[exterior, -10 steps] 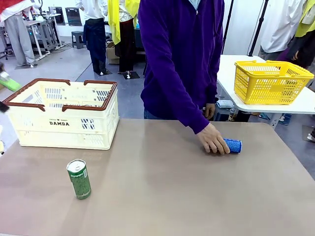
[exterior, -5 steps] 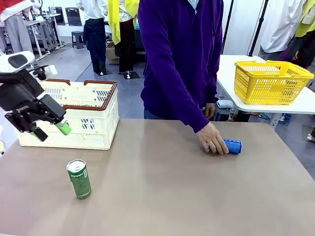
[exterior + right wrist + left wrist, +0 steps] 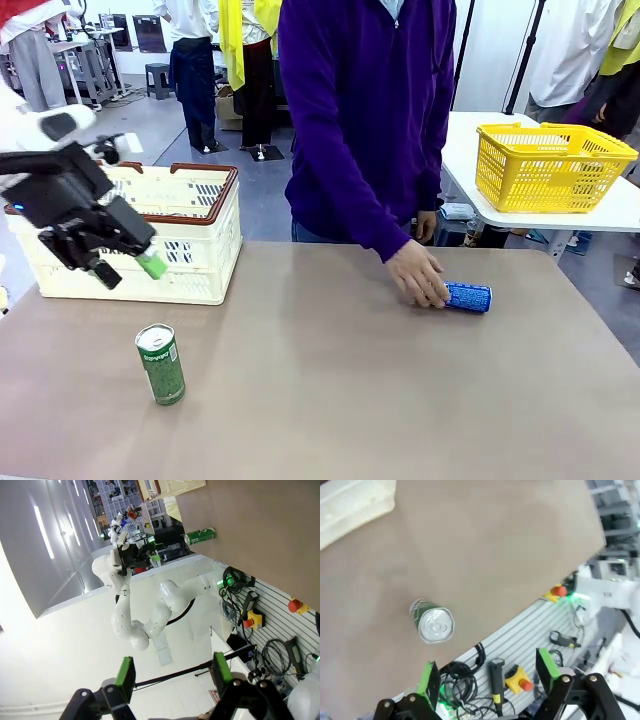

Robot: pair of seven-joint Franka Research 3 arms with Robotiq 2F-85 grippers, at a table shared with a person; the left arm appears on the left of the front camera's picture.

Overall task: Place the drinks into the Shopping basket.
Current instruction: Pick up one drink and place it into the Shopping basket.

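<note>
DAMDA Shopping basket (image 3: 205, 240), one, far-left desk (image 3: 350, 400) corner; left gripper (image 3: 128, 272), jaws apart, empty, before it. Yellow mesh basket (image 3: 550, 165), one, off the desk. Right gripper (image 3: 172, 672): apart, empty. Drinks, two: green can (image 3: 160, 363) upright, left edge; blue can (image 3: 470, 297) lying, far edge, person's hand (image 3: 418, 275) touching.

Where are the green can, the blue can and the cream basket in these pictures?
green can (image 3: 160, 365), front view, middle of its upright body.
blue can (image 3: 470, 297), front view, the blue side of the lying can.
Shopping basket (image 3: 185, 217), front view, its dark brown front rim.
</note>
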